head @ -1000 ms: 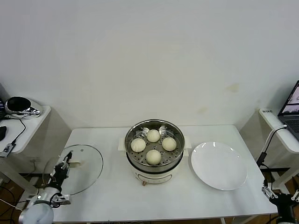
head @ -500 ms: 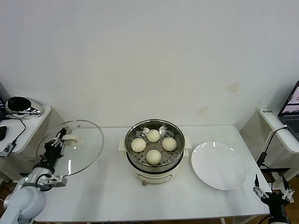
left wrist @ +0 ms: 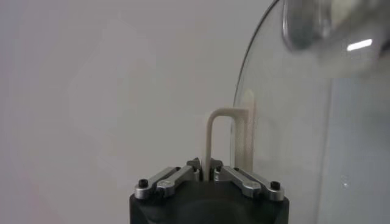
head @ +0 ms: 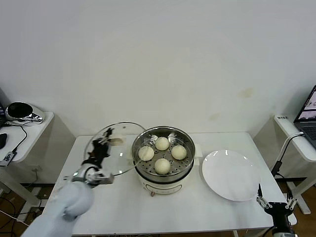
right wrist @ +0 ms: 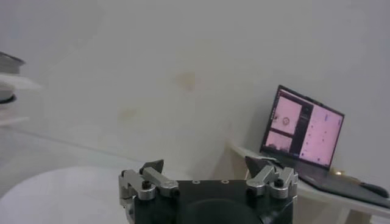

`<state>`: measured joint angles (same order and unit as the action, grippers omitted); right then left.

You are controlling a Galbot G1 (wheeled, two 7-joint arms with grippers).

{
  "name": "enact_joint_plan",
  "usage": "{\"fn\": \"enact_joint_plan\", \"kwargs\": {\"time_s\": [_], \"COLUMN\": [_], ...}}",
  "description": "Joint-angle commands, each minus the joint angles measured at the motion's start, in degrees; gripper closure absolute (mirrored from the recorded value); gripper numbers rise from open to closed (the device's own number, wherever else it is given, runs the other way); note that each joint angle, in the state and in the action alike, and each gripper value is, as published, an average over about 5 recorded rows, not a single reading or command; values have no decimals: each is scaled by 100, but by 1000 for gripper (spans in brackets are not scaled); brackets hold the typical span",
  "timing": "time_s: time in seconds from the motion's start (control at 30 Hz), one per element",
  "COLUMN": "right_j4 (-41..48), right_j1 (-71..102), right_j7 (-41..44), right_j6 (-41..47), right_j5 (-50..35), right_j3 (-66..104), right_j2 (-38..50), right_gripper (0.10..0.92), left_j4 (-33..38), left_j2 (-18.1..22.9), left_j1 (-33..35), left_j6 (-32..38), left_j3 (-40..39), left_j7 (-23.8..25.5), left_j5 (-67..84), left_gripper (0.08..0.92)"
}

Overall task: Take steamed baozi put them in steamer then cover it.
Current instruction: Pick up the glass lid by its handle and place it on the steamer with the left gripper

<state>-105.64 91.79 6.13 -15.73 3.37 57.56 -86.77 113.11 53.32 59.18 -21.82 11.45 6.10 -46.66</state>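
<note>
Four cream-white baozi (head: 162, 165) sit on the perforated tray inside the steel steamer (head: 188, 159) at the table's middle. My left gripper (head: 104, 140) is shut on the cream handle (left wrist: 214, 131) of the clear glass cover (head: 124, 158) and holds it tilted in the air, just left of the steamer's rim. In the left wrist view the cover's metal rim (left wrist: 239, 91) runs beside the handle. My right gripper (head: 274, 204) is open and empty, low at the table's front right corner.
An empty white plate (head: 231, 174) lies right of the steamer. A side table with a chrome object (head: 21, 112) stands at the left. A laptop (right wrist: 304, 131) sits on a desk at the right.
My left gripper has lifted the cover off the table's left side and carried it right, up to the steamer's left rim. The right gripper has shifted slightly left.
</note>
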Motion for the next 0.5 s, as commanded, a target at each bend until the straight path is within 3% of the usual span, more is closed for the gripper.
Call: {"fn": "enact_joint_plan", "kwargs": {"time_s": [0.03,0.23,0.5], "right_j4": [97,152,276], "right_j1": [-42,-52,-45], "right_j7": [-127,-136,-146], "right_j6": [33,3,-105], "right_j5": [253,277,313], "right_j3": [-84,-69,-58], "right_j2": [-65,-80,-70], "right_gripper": [203,203,203], "left_j4": [-270,-645,-1153], "left_j2": [1360,2051,2450], "left_j1": [-1660,-1786,-1817], "left_j6": [-1170,-1323,-1317], "left_j3": [-1978,-2286,-2270], "left_j7": [1080,1391,1471], "left_j5": [-1510,-2374,-2766], "left_gripper": [850,850,850]}}
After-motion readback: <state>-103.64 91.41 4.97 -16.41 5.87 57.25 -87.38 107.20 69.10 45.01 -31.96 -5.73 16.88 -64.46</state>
